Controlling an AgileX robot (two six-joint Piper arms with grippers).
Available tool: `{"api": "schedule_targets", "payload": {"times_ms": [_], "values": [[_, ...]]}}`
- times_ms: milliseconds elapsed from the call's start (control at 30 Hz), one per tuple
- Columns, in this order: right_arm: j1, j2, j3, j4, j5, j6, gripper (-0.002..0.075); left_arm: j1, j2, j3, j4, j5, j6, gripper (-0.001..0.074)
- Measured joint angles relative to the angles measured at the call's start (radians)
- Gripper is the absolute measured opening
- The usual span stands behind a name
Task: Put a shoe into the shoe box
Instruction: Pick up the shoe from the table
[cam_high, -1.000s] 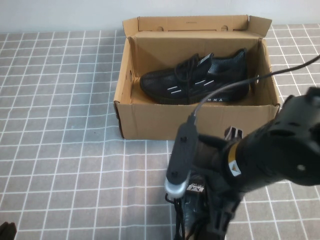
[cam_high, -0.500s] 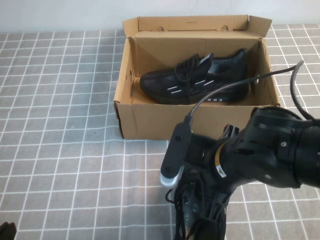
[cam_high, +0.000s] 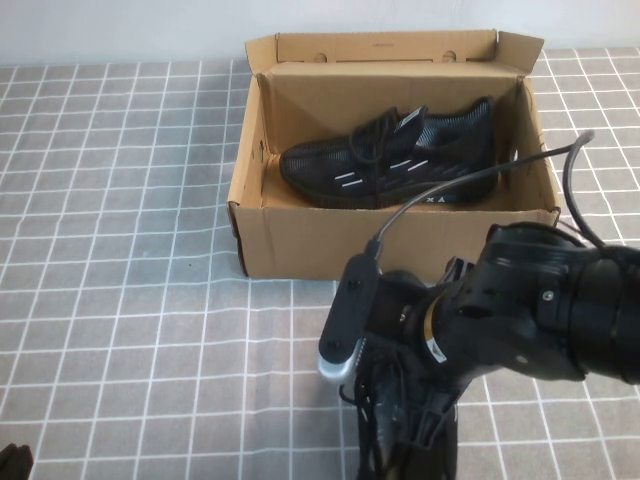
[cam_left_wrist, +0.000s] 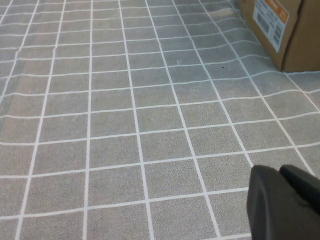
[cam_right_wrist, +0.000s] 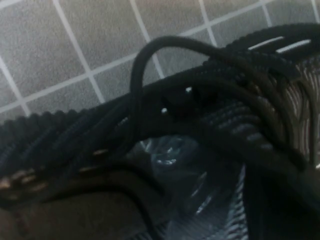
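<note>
The brown cardboard shoe box (cam_high: 300, 240) stands open at the back middle, its flap lid up. One black sneaker (cam_high: 390, 160) with white dashes lies inside it, toe to the left. A second, look-alike shoe (cam_high: 372, 425) lies on the table in front of the box, mostly hidden under my right arm. My right gripper (cam_high: 405, 440) is down on that shoe. The right wrist view is filled by its black laces (cam_right_wrist: 200, 95) and mesh. My left gripper (cam_left_wrist: 278, 172) is shut and empty, low over the mat at the front left (cam_high: 10, 462).
A grey mat with a white grid (cam_high: 120, 250) covers the table. The box's corner with an orange and white label (cam_left_wrist: 270, 17) shows in the left wrist view. The right arm's cable (cam_high: 450, 180) arcs over the box's front wall.
My right arm has sunk lower and drawn in over the shoe on the table. The box, the shoe inside it and my left gripper have not moved.
</note>
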Motion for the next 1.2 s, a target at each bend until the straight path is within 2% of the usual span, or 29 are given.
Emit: {"api": "schedule_targets", "payload": {"times_ms": [233,467,767,1200], "values": [[0.0,-0.094,-0.039,0.046,0.127,0.001,0.0001,0.0,0.0,0.0,0.0,0.0,0.0,-0.0001],[0.0,-0.246,-0.234,0.095,0.314,0.001,0.0,0.0,0.0,0.0,0.0,0.0,0.0,-0.0001],[0.0,-0.26,-0.461,0.124,0.326,0.001,0.0,0.0,0.0,0.0,0.0,0.0,0.0,-0.0001],[0.0,-0.203,-0.495,0.117,0.332,0.001,0.0,0.0,0.0,0.0,0.019,-0.021,0.016,-0.0001]]}}
